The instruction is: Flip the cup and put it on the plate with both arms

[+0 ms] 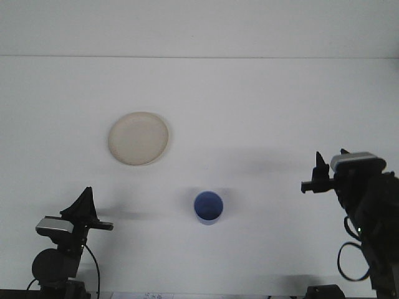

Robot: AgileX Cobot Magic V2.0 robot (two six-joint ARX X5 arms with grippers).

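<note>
The small blue plastic cup (208,207) stands mouth-up on the white table (249,106), well apart from the round cream plate (138,138) up-left of it. It sits between both arms, touching neither. Left gripper (86,208): closed; right gripper (318,176): open.

- The bench (262,112) looks smooth, matt and white, with soft shadows and no glare.
- The plate (138,138) is a cream, dull-finished disc, seemingly plastic or paper.
- The blue cup (208,207) looks like smooth plastic with a slight sheen.
- Both arms, left (59,249) and right (368,199), wear matt black casings with pale grey plastic camera housings.
</note>
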